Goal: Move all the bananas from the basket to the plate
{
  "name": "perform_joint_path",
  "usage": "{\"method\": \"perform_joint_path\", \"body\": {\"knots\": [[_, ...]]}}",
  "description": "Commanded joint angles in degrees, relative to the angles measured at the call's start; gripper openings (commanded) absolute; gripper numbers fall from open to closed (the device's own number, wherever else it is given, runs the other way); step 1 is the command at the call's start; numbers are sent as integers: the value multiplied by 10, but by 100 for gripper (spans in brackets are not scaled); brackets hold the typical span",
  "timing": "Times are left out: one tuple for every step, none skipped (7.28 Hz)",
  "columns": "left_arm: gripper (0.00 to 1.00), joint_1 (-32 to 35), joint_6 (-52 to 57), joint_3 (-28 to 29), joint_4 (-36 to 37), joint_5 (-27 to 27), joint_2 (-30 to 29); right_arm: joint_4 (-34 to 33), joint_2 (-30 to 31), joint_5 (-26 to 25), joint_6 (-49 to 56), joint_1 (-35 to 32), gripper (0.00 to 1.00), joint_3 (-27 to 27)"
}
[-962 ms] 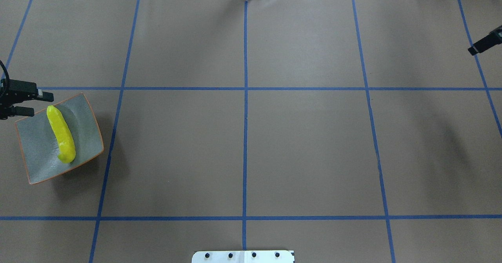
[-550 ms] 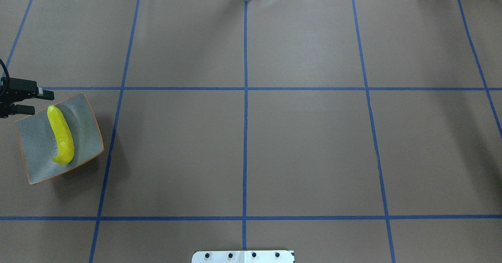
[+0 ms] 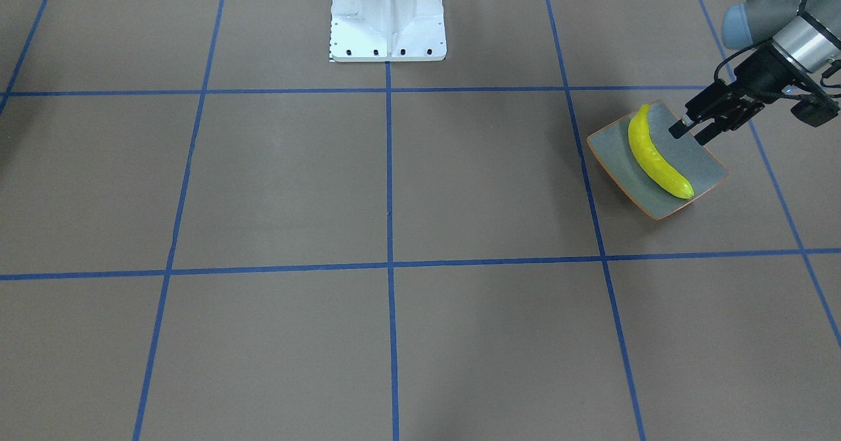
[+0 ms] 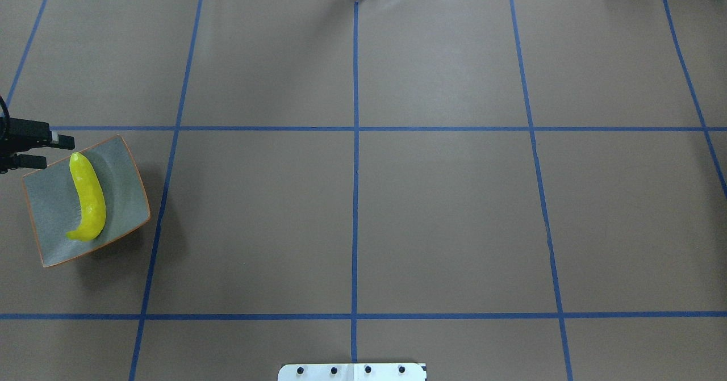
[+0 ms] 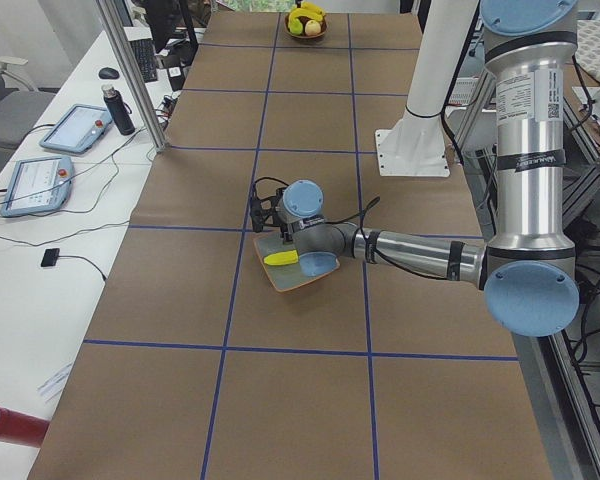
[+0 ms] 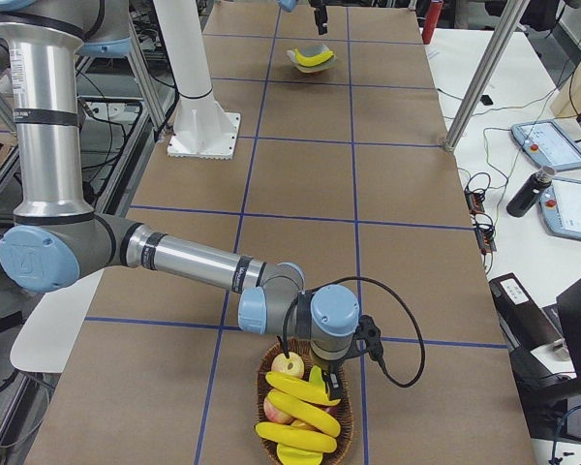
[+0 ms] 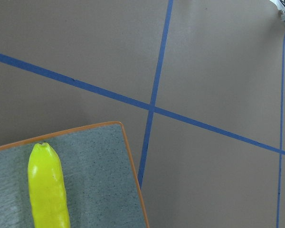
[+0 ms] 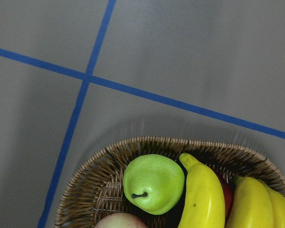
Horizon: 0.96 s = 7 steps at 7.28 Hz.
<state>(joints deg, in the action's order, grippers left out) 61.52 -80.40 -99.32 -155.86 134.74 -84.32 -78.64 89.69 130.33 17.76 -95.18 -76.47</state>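
Left gripper hangs empty, fingers spread, over one corner of the plate, clear of the banana lying lengthwise on it. Right gripper hovers over the basket; its opening cannot be told. Other bananas lie there beside a pear. Judged light, stiff, glossy, likely slippery: grip mid-length, across the narrow width. Bright yellow, curved, unblemished.
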Motion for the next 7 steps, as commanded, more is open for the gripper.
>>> {"method": "perform_joint_path", "body": {"knots": [[100,0,1,0,-13,0,3,38,-1,2,-72,3,94,21],[100,0,1,0,-14,0,3,40,-1,1,-76,10,93,29],[100,0,1,0,-14,0,3,43,2,-2,-77,18,93,32],[100,0,1,0,-16,0,3,59,13,-10,-76,26,93,34],[100,0,1,0,-18,0,3,77,17,-38,-77,38,93,39],[100,0,1,0,-18,0,3,79,21,-40,-71,43,92,39],[100,0,1,0,-18,0,3,81,24,-41,-69,44,90,38]]}}
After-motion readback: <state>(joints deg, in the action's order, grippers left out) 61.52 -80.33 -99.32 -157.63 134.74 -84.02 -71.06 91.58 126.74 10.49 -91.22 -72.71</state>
